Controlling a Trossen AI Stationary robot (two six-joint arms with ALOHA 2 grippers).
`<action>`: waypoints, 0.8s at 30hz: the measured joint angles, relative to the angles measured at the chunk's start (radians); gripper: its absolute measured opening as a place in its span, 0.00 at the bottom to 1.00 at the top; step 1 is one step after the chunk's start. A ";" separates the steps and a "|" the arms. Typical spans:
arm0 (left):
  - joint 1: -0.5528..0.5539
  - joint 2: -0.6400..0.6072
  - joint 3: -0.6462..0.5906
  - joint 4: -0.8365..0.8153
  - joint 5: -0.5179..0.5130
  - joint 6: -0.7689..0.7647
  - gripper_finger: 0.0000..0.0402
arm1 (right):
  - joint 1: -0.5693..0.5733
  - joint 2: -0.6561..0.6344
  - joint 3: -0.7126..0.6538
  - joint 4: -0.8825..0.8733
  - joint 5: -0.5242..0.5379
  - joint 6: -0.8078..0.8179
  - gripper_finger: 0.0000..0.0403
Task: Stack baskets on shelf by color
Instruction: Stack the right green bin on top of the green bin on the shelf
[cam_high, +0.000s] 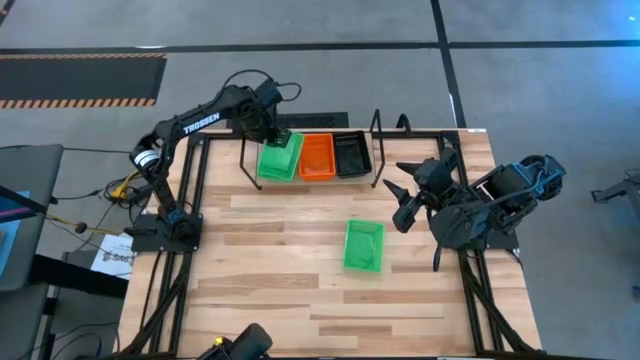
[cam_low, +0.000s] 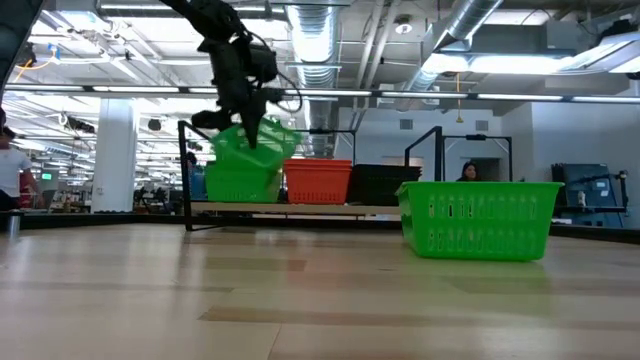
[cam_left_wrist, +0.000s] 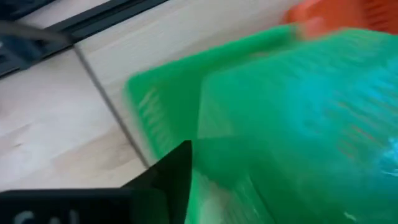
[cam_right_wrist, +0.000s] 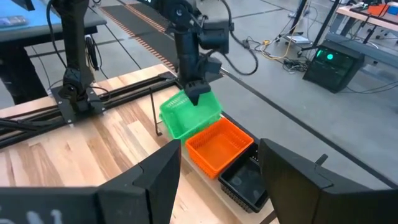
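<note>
Shelf (cam_high: 378, 150) sits at the far edge of the surface (cam_high: 300, 290), between its two upright end brackets. On it we see three basket positions in a row: green at the left, orange (cam_high: 316, 156) in the middle, black (cam_high: 352, 154) at the right.

At the green position we count two baskets: a lower one (cam_low: 238, 182) seated on the shelf and an upper one (cam_low: 262, 141) tilted, partly nested in it. Left end effector (cam_low: 250, 125) is right over the upper basket's rim, fingers pointing down. We cannot tell from any view whether the fingers grip the rim or have let go; the left wrist view shows only green mesh close against one dark finger (cam_left_wrist: 171, 180).

A third green basket (cam_high: 363, 245) stands upright by itself on the surface, well apart from the shelf, nearer the right arm.

Right end effector (cam_high: 398, 200) hovers above the surface to the right of that lone basket, fingers spread wide, holding nothing.
</note>
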 joint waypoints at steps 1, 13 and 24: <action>0.001 0.000 0.018 -0.004 0.019 0.000 0.36 | 0.000 0.000 0.000 0.000 0.000 -0.001 0.58; -0.010 -0.001 0.220 -0.194 -0.032 -0.024 0.45 | 0.002 0.000 0.000 -0.037 -0.004 -0.001 0.58; -0.170 -0.006 0.225 -0.233 -0.022 0.018 0.45 | 0.002 0.000 0.000 -0.069 -0.004 0.001 0.58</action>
